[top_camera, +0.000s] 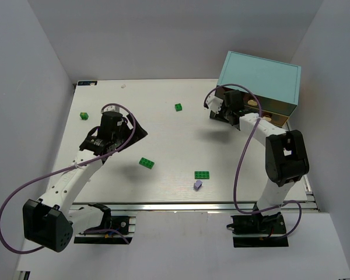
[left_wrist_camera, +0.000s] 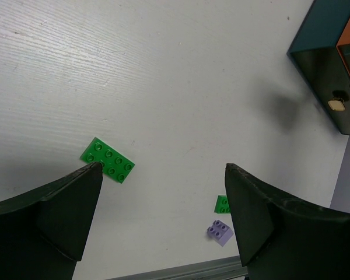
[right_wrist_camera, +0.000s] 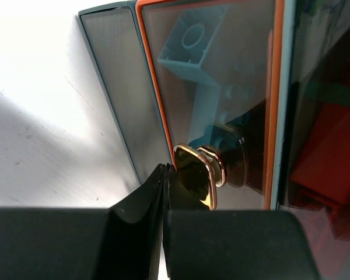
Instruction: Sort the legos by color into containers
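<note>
Right wrist view is showing the right gripper clenched on nothing, its fingers pressing together just beside the gold handle of an orange-rimmed drawer holding a cyan brick. The left gripper is hanging released above the counter, with a green 8-stud brick lying near 1 finger. Another green brick and a lavender brick are lying close together, well apart from the teal cabinet.
</note>
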`<move>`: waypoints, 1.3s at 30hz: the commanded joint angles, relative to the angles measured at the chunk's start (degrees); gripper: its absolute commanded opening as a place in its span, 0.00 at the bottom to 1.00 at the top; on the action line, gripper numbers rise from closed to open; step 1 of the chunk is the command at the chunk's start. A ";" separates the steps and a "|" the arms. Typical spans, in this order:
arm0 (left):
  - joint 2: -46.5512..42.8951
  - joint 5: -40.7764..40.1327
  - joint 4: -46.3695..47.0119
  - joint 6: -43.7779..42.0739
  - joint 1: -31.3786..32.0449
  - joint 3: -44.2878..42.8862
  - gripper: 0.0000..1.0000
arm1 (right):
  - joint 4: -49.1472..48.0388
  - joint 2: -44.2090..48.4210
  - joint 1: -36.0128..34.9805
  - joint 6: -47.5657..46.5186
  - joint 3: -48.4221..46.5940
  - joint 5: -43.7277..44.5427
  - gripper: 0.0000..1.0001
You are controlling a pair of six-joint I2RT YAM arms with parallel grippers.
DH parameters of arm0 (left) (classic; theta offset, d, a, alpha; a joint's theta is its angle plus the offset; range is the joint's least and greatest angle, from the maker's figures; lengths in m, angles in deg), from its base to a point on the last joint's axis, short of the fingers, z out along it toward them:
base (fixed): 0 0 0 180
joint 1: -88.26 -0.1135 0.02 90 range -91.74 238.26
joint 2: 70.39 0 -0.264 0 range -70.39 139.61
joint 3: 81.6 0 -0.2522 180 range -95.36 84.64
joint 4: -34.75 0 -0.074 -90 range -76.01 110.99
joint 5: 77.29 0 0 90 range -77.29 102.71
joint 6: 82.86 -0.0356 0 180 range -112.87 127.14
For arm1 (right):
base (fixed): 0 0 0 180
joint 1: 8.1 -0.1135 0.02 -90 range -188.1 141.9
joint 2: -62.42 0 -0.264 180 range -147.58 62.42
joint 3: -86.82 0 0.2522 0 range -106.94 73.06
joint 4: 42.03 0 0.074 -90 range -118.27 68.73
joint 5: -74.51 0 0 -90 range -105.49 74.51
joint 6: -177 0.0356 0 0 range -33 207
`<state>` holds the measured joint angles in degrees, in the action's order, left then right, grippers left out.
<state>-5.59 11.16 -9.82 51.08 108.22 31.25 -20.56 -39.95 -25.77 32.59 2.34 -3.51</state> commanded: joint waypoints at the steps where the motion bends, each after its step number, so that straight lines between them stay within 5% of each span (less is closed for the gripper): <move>1: -2.39 -0.66 0.84 -0.26 -0.02 0.39 0.96 | -4.45 0.06 0.97 -1.05 -2.23 1.99 0.00; 5: -2.48 -0.57 1.19 -0.17 -0.02 0.56 0.96 | -1.48 0.94 1.23 -0.96 -2.84 -0.99 0.00; 8: -2.65 -0.39 1.54 -0.26 -0.02 0.74 0.96 | 8.94 5.06 1.15 -0.43 -3.46 -14.67 0.06; 10: -3.01 -0.04 2.68 -0.44 -0.02 1.35 0.96 | 11.36 10.05 1.32 1.31 -2.06 -23.36 0.21; 14: -4.24 1.10 4.87 -0.53 -0.02 2.93 0.96 | 11.55 18.24 2.20 12.99 1.28 -30.96 0.79; 16: -4.41 1.45 5.93 -0.53 -0.02 3.81 0.96 | 11.37 21.41 2.90 18.70 2.95 -32.55 0.89; 22: -4.33 1.45 6.02 -1.58 -0.02 3.99 0.96 | 11.11 28.53 8.70 42.96 9.01 -27.74 0.84; 25: -4.41 1.45 6.28 -2.02 -0.02 4.25 0.97 | 11.80 32.05 11.60 52.28 13.05 -21.15 0.34; 26: -4.41 1.45 6.46 -1.93 -0.02 4.43 0.97 | 12.24 32.75 13.09 53.70 13.84 -20.52 0.10; 28: -4.33 1.45 6.64 -2.02 -0.02 4.78 0.97 | 12.51 34.51 15.63 58.53 15.86 -20.69 0.02; 31: -4.33 3.56 6.99 -1.84 -0.02 5.13 0.97 | 12.69 35.39 19.84 65.21 17.45 -21.39 0.17; 32: -4.41 3.56 6.90 -1.93 -0.02 5.22 0.97 | 12.43 35.57 21.26 66.53 18.67 -21.57 0.36; 35: -4.33 3.65 6.73 -2.02 -0.02 5.05 0.97 | 9.45 35.66 24.69 70.75 21.75 -22.71 0.67; 39: -4.06 3.65 6.46 -1.84 -0.02 4.52 0.97 | 6.19 33.12 28.56 76.81 23.87 -25.52 0.80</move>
<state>-8.57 13.98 -3.85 49.81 108.22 36.12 -9.70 -5.70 0.94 101.70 25.05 -26.80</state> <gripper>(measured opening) 0.967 0.791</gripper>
